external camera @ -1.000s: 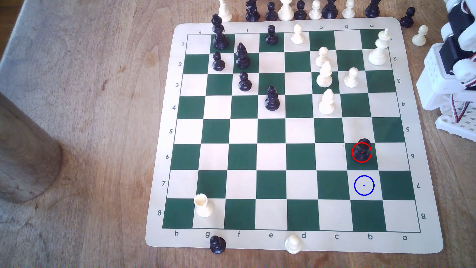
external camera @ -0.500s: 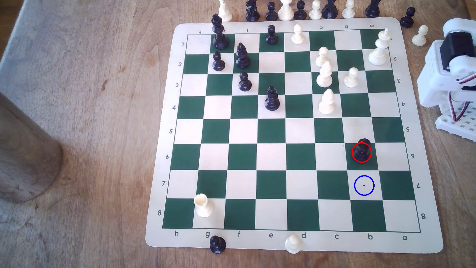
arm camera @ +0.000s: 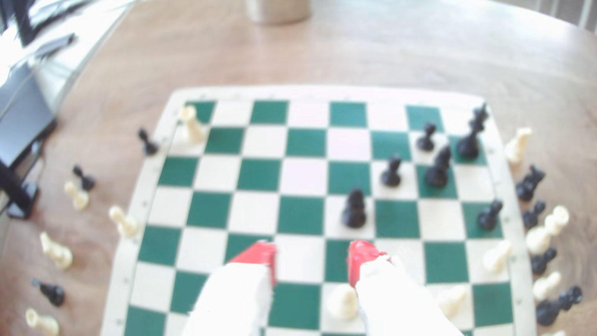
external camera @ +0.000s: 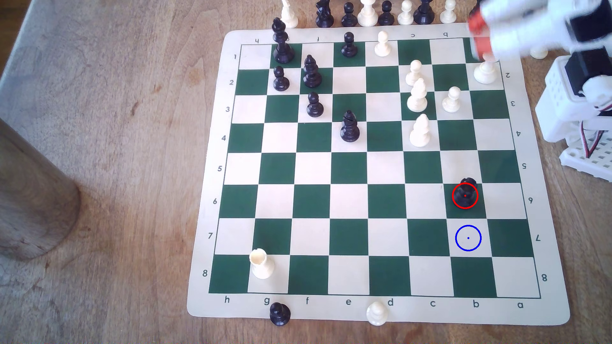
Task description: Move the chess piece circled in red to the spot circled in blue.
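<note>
The gripper (external camera: 478, 36) is smeared by motion at the board's one o'clock corner in the exterior view — hiding the white king (external camera: 485, 71) above its base.

We take the board (external camera: 377, 172) as our landmark, lying on the wooden worktop (external camera: 116, 165). The black rook (external camera: 465, 193), ringed in red, stands upright on a dark green square near the board's right edge in the exterior view. The blue-circled square (external camera: 468, 238) is the cream one next to it, toward the board's near edge, and bare. Over the board's far right corner we see the gripper (external camera: 478, 36), blurred, its red-tipped fingers (external camera: 477, 23) above a white piece (external camera: 485, 71); we cannot tell how the fingers stand. A white rook (external camera: 261, 263) stands near the board's near left corner. The arm's white base (external camera: 576, 109) sits just off the board's right edge.
</note>
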Robot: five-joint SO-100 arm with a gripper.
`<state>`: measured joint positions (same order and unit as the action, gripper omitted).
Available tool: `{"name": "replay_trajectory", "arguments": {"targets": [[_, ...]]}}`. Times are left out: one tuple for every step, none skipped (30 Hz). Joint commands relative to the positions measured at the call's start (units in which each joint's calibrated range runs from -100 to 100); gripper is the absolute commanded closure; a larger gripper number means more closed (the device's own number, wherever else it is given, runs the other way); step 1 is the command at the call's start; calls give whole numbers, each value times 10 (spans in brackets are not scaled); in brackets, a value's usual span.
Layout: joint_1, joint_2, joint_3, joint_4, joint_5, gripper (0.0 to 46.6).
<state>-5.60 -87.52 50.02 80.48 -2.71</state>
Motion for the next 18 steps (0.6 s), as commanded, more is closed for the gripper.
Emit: {"name": "replay_trajectory", "arguments": {"targets": [[-65, 36, -12, 36, -14, 209], [-73, 40, -2, 40, -17, 209], [-84, 49, 18, 50, -19, 209], [-87, 55, 28, 54, -20, 212], [-91, 57, 40, 58, -20, 215], [-97, 54, 50, 60, -20, 216], [-102, 53, 65, 68, -21, 216], [-103, 53, 74, 72, -21, 216], [-105, 53, 85, 73, -21, 216], [-108, 51, 95, 74, -22, 217], [-115, 50, 110, 74, -26, 228], [-119, 51, 115, 74, -29, 236], [-123, 53, 121, 75, -32, 240], [-128, 57, 125, 76, -33, 241], [-134, 62, 130, 76, -35, 241], [-145, 80, 138, 75, -40, 239], [-149, 87, 143, 70, -42, 239], [-155, 93, 147, 61, -46, 237]]}}
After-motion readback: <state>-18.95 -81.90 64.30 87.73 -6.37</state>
